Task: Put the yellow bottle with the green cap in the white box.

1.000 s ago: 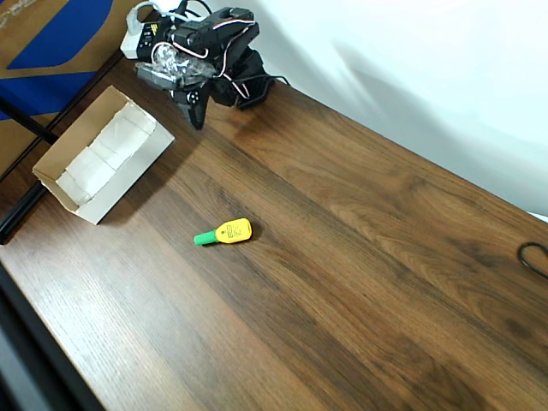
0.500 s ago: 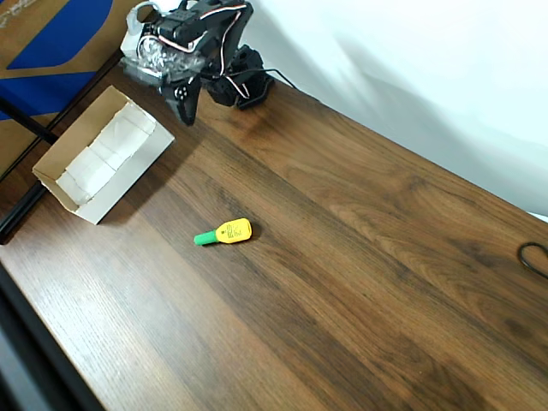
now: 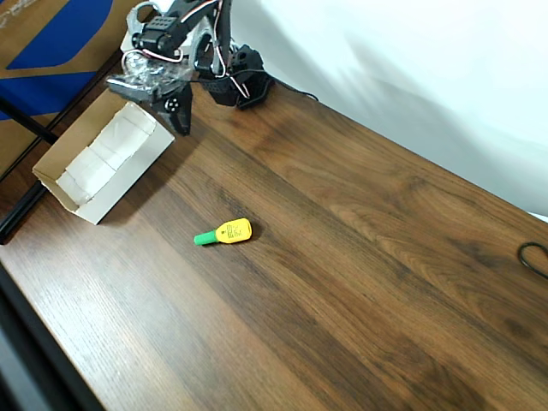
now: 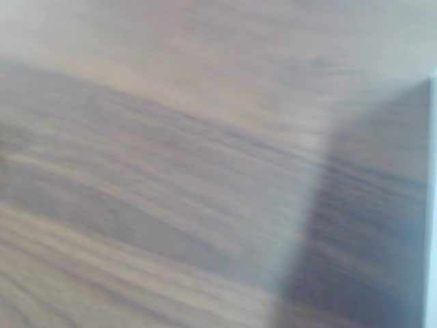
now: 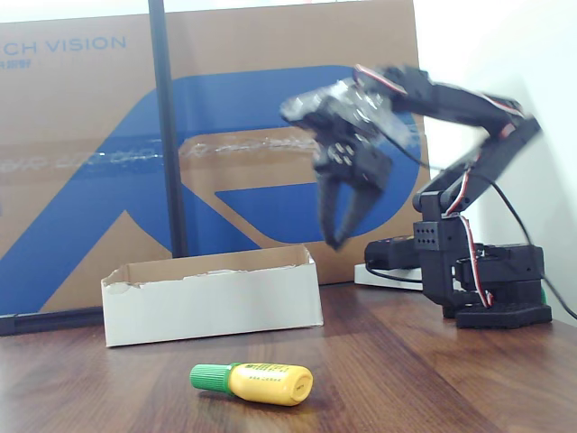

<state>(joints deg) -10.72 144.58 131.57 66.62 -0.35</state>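
The yellow bottle with the green cap (image 3: 226,231) lies on its side on the wooden table, cap pointing left in the overhead view; in the fixed view it (image 5: 267,382) lies in front of the white box (image 5: 212,307). The white box (image 3: 137,163) stands open-topped at the table's left end and looks empty. My gripper (image 3: 181,127) hangs in the air by the box's far right corner, well away from the bottle. In the fixed view the gripper (image 5: 336,239) points down, fingers meeting at the tips, holding nothing. The wrist view is a blur of wood grain.
A brown-and-blue cardboard sheet (image 5: 234,135) stands behind the box, with a black pole (image 5: 167,135) in front of it. The arm's base (image 3: 244,81) sits at the table's back edge. A black cable (image 3: 535,257) loops at the right edge.
The arm has moved only a little, staying by the box's far corner. The bottle and the box have stayed where they were.
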